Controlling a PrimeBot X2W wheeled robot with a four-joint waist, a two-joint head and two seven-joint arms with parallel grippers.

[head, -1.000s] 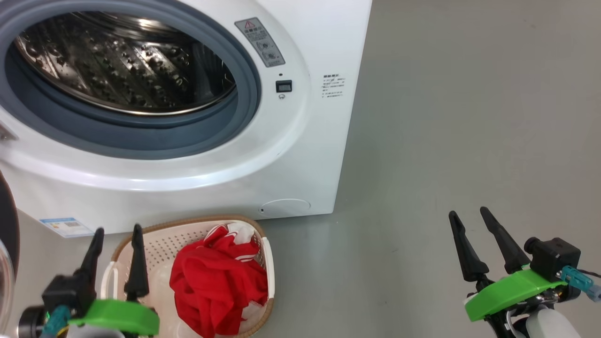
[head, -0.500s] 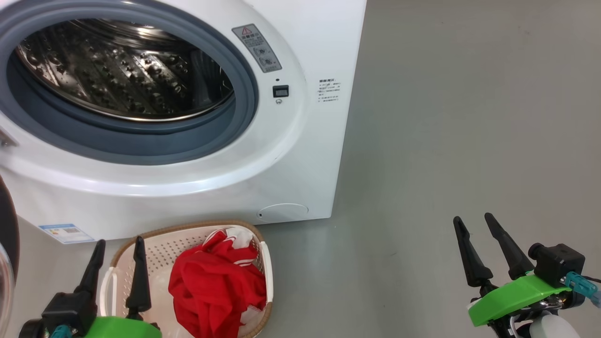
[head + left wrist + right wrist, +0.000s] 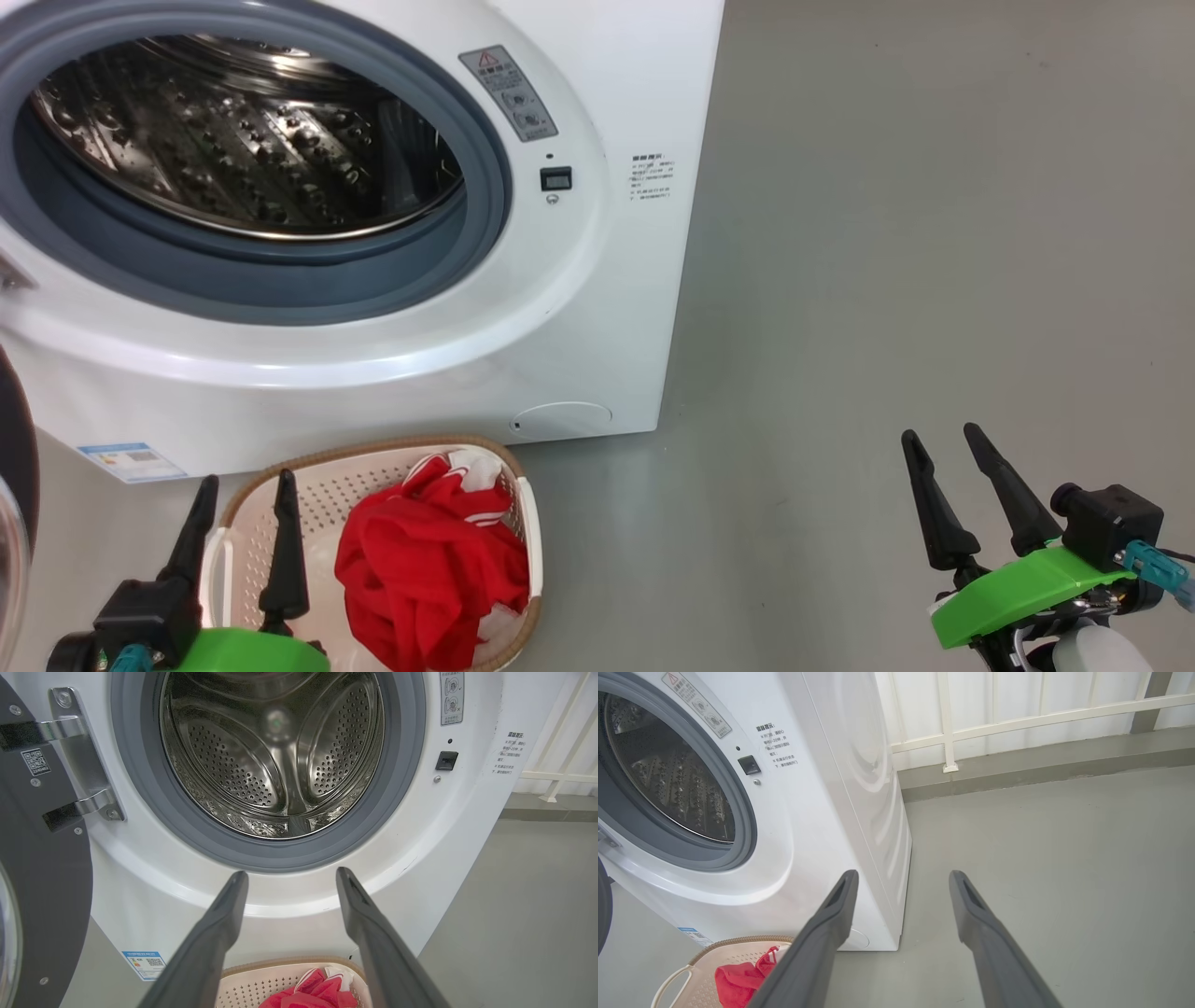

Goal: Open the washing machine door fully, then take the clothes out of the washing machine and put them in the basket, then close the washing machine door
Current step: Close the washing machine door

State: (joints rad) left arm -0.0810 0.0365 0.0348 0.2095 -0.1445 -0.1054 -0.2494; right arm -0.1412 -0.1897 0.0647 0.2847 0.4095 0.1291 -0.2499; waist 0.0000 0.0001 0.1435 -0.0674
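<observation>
The washing machine [image 3: 579,308] stands with its steel drum [image 3: 243,140] showing no clothes inside. The washing machine door [image 3: 42,872] is swung wide open to the left on its hinge, and its dark rim [image 3: 14,439] shows at the left edge of the head view. On the floor in front of the machine, the basket [image 3: 373,448] holds the red clothes [image 3: 429,569]. My left gripper [image 3: 247,478] is open over the basket's left end with nothing between its fingers. My right gripper [image 3: 939,432] is open over bare floor far to the right. The left wrist view looks past my left gripper [image 3: 292,872] into the drum.
Grey floor [image 3: 887,233] spreads to the right of the machine. A white railing [image 3: 1017,721] and a low kerb run behind it in the right wrist view. A blue sticker [image 3: 131,460] and a round cap [image 3: 560,418] sit low on the machine's front.
The head camera has shifted a little. My left gripper has drawn back slightly toward the bottom of the head view. The clothes and basket lie as before.
</observation>
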